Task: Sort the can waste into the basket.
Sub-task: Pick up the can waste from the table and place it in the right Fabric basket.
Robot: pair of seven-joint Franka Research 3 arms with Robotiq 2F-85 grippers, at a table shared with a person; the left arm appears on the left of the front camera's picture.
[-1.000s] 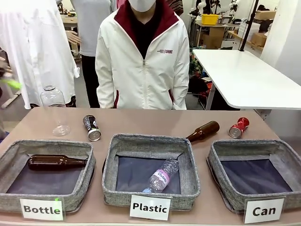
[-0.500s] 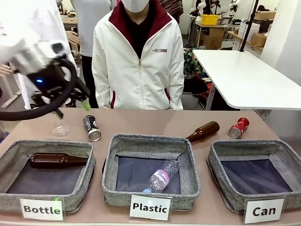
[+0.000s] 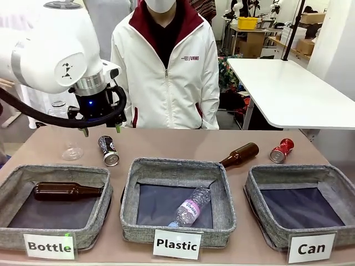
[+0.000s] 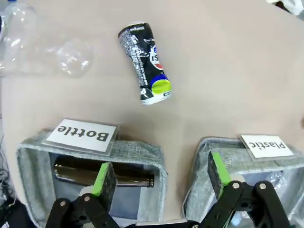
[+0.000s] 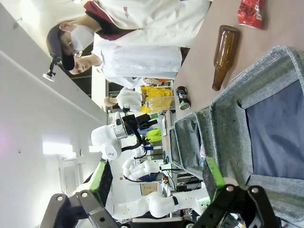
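A black can [image 3: 108, 151] with green-yellow marks lies on the table behind the gap between the "Bottle" and "Plastic" baskets. My left gripper [image 3: 102, 131] hangs open above and slightly in front of it; in the left wrist view the black can [image 4: 145, 63] lies beyond the open gripper [image 4: 159, 172], nothing between the fingers. A crushed red can [image 3: 282, 150] lies at the far right, behind the "Can" basket [image 3: 256, 185]. My right gripper [image 5: 156, 178] is open and empty, with the "Can" basket [image 5: 237, 95] and the red can [image 5: 251, 12] beyond it.
A brown bottle [image 3: 239, 155] lies between the middle and right baskets. A clear plastic bottle [image 3: 66, 145] stands far left, partly behind my left arm. The "Bottle" basket [image 3: 16, 177] holds a brown bottle, the "Plastic" basket [image 3: 130, 183] a plastic one. A person stands across the table.
My left arm has swung in from the left edge and now hangs over the black can. The cans, bottles and baskets have not moved.
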